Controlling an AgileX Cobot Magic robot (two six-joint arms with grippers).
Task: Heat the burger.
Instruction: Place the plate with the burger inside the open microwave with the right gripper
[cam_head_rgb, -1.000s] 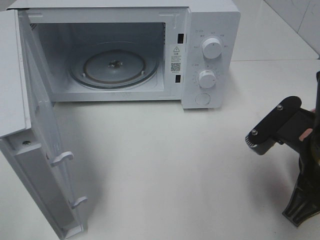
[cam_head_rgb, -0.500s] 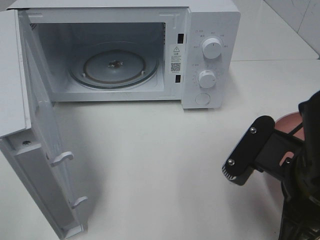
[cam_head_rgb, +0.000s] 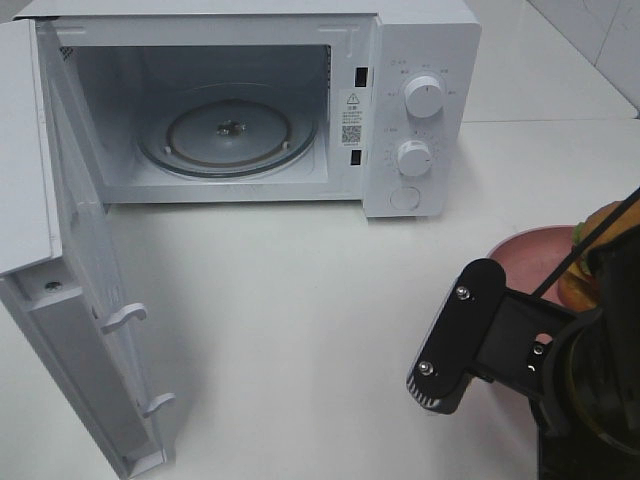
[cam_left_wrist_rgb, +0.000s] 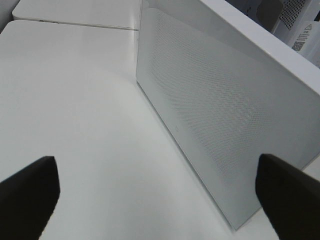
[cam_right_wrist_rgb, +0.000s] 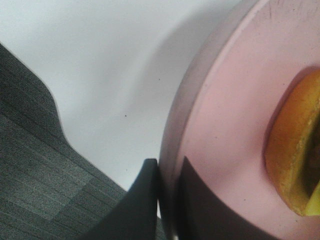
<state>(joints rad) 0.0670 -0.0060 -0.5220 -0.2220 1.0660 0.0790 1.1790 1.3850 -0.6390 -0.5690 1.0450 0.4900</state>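
In a second the right gripper (cam_right_wrist_rgb: 167, 175), fingers pinched narrow on the plate (cam_right_wrist_rgb: 225, 115) rim, had brought it in from the right, the burger (cam_head_rgb: 585, 285) sitting on it, well apart from the open microwave (cam_head_rgb: 420, 60): loading likely came next. The left gripper (cam_left_wrist_rgb: 157, 187) gaped wide, empty

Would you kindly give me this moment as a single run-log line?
right end effector: shut on pink plate rim | burger: on plate | left end effector: open | microwave: door open
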